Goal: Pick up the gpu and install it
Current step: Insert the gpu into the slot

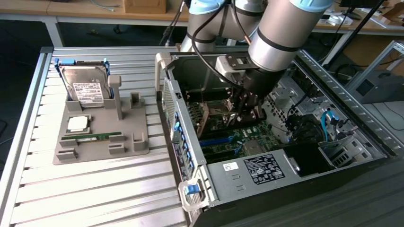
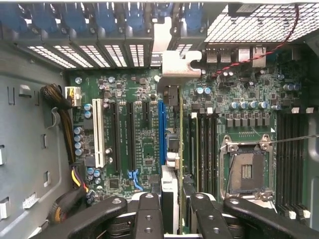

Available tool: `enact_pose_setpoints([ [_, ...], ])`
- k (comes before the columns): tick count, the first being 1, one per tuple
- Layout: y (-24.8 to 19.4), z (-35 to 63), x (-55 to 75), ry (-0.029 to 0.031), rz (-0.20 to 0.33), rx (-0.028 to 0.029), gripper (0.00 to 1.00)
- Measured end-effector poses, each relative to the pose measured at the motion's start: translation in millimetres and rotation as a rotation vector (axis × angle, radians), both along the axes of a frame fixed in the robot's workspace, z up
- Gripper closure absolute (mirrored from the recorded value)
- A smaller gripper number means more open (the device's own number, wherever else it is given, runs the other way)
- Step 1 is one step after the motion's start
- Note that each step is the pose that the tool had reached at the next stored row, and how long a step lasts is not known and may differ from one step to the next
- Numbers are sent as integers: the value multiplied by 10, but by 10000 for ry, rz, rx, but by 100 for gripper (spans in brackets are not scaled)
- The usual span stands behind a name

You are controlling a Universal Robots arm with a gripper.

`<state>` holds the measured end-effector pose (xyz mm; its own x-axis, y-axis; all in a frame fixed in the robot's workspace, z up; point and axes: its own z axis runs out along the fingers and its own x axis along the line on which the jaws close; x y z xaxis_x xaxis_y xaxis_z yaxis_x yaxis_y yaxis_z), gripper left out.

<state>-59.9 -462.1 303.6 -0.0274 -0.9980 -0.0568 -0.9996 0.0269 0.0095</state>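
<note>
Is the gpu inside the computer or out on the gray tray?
Inside. The gripper holds the gpu edge-on over the motherboard, beside the blue slot. Fully seated: cannot tell.

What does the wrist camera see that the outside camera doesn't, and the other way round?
Wrist view: a long white plastic slot, and the gpu, a thin green card with a silvery bracket, clamped edge-on. Exterior view: the grey holder tray carrying a silver hard drive and a narrow green memory stick. Both: the green motherboard and the black gripper inside the open computer case.
</note>
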Motion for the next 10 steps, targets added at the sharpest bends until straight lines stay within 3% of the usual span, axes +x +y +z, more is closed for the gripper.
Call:
enact_pose_setpoints([
  [10,-1,-17,-32,0,1,0,73],
])
